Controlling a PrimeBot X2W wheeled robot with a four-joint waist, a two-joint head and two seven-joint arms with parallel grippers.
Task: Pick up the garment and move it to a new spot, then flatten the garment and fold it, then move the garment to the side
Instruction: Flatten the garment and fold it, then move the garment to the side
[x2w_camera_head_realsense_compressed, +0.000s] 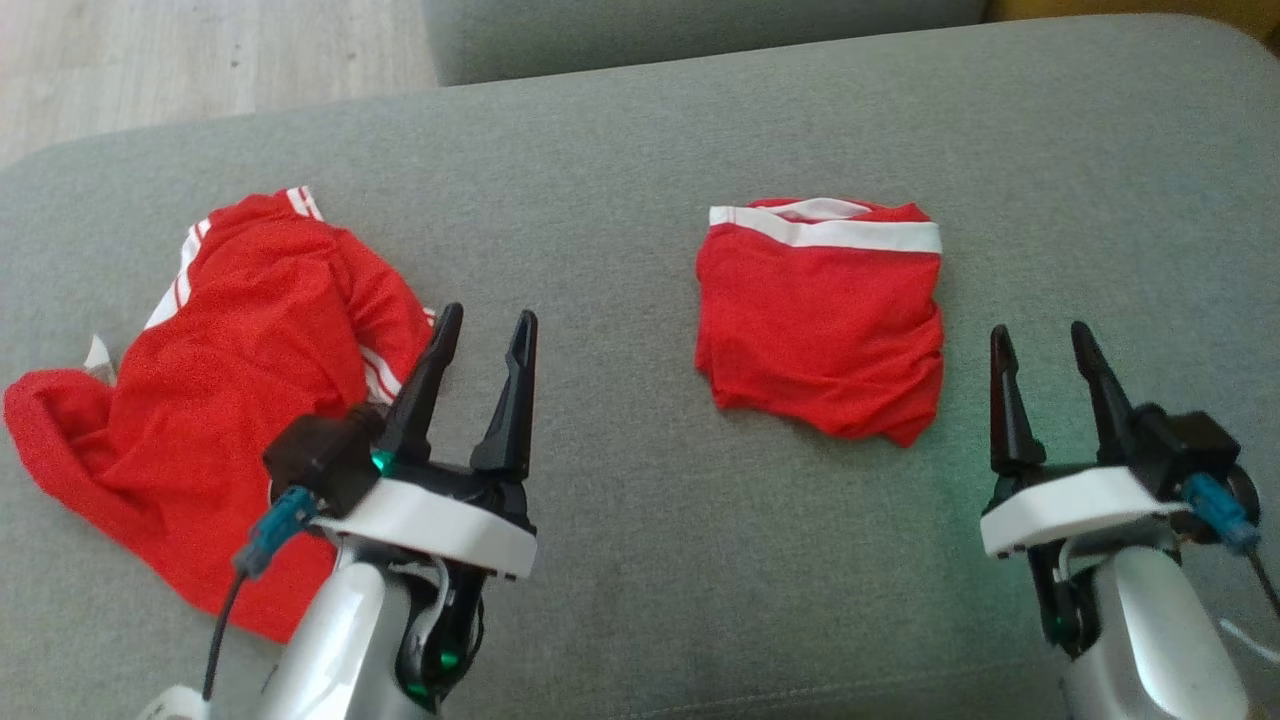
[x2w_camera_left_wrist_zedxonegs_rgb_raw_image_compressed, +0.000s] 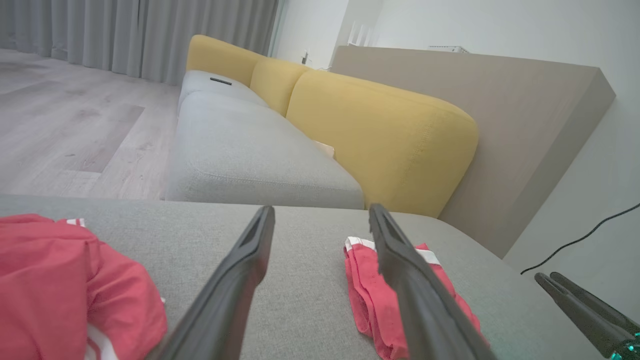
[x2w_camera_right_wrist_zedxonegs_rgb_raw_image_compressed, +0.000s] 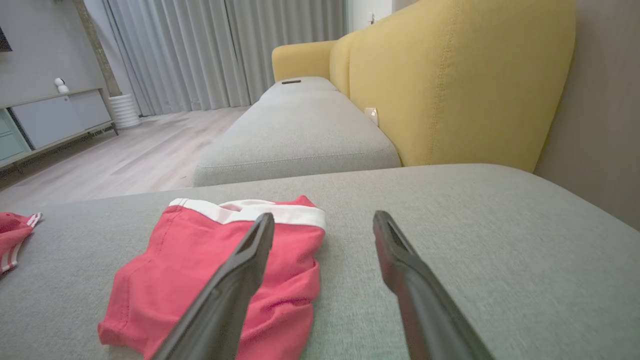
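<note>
Two red garments lie on the grey cushion (x2w_camera_head_realsense_compressed: 620, 560) in the head view. One is a folded garment (x2w_camera_head_realsense_compressed: 820, 320), roughly square, with its white waistband running side to side along the far edge. The other is a crumpled garment (x2w_camera_head_realsense_compressed: 230, 380), well to the left of the folded one. The right gripper (x2w_camera_head_realsense_compressed: 1039, 330) hovers just right of the folded garment and nearer the robot, jaws apart and empty. The left gripper (x2w_camera_head_realsense_compressed: 490, 315), jaws also apart on nothing, sits left of the folded garment, between it and the crumpled one. The right arm looks the nearer one for shifting the folded garment aside, with a short reach forward and leftward.

From the left wrist view, the folded garment (x2w_camera_left_wrist_zedxonegs_rgb_raw_image_compressed: 360, 290) lies partly behind the right finger. This view adds the garment's stacked layers seen edge-on, and a yellow backrest (x2w_camera_left_wrist_zedxonegs_rgb_raw_image_compressed: 390, 135) beyond it.

From the right wrist view, the folded garment (x2w_camera_right_wrist_zedxonegs_rgb_raw_image_compressed: 185, 260) lies flat, left of the open jaws.
</note>
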